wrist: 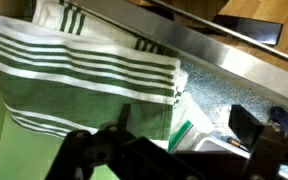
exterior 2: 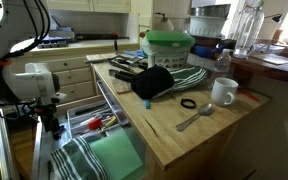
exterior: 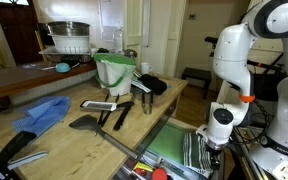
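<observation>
My gripper (wrist: 184,138) hangs low inside an open drawer below the wooden counter, also visible in both exterior views (exterior: 216,141) (exterior 2: 52,126). Its dark fingers (wrist: 252,128) stand wide apart, open, with nothing gripped. A folded green and white striped towel (wrist: 84,70) lies just under and to the left of it, seen in an exterior view (exterior: 191,152) too. Between the fingers shows a clear plastic bag with a green stripe (wrist: 189,128). The drawer's metal rail (wrist: 234,48) runs diagonally above.
On the wooden counter (exterior 2: 184,135) stand a white bin with a green lid, a black cloth (exterior 2: 154,82), a white mug (exterior 2: 222,92) and a spoon (exterior 2: 194,118). A blue cloth (exterior: 44,112) and black spatulas (exterior: 96,121) lie further along.
</observation>
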{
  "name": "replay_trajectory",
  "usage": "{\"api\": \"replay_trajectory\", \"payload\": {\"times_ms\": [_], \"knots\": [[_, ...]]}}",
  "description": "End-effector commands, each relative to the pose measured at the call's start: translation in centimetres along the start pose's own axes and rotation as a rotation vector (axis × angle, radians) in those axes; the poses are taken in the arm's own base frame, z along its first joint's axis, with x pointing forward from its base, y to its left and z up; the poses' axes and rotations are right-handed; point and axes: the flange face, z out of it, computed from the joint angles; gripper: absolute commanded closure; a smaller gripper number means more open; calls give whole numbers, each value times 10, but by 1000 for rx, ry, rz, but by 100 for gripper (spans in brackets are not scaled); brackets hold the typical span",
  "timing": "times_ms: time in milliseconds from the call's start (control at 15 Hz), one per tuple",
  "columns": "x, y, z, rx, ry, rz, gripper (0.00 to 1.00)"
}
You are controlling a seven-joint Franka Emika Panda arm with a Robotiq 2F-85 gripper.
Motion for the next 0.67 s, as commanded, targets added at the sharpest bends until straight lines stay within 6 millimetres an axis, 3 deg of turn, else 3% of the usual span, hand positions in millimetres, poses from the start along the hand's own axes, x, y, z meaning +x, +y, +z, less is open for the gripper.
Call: {"api": "replay_trajectory", "payload": {"times_ms": [0,600], "knots": [[-6,-1,2,22,-1,9,0],[-6,-1,2,22,1,11,0]]}}
